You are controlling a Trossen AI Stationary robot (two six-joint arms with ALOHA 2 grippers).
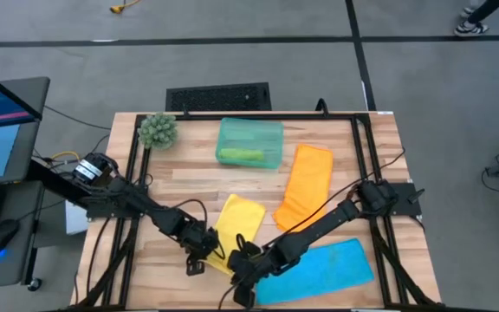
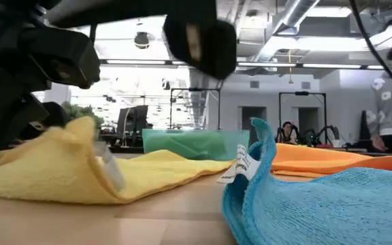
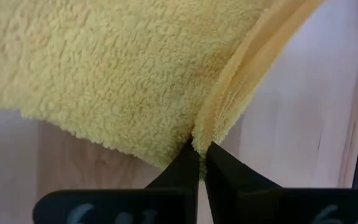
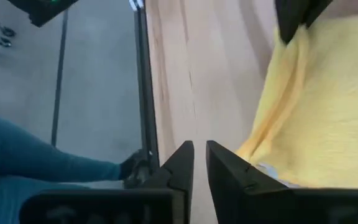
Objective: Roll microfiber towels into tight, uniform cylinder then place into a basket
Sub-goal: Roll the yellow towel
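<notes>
We see the left gripper point(image 3: 201, 155) pinching the yellow towel's point(image 1: 239, 218) near edge at the table's point(image 1: 189, 186) front; the right gripper point(image 4: 199, 163) stands slightly parted, empty. Soft, limp cloth (it sags), so we would grip hems.

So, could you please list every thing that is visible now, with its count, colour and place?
yellow towel: one, yellow, front middle of the table, near edge pinched by the left gripper
orange towel: one, orange, right of centre, flat
blue towel: one, bright blue, front right, one corner raised
green towel: one, green, rolled, inside the basket
basket: one, translucent teal, back middle
plant ball: one, spiky green, back left corner
table: one, light wood
left gripper: one, dark, shut on the yellow towel's edge
right gripper: one, dark, slightly open, empty, beside the yellow towel
</notes>
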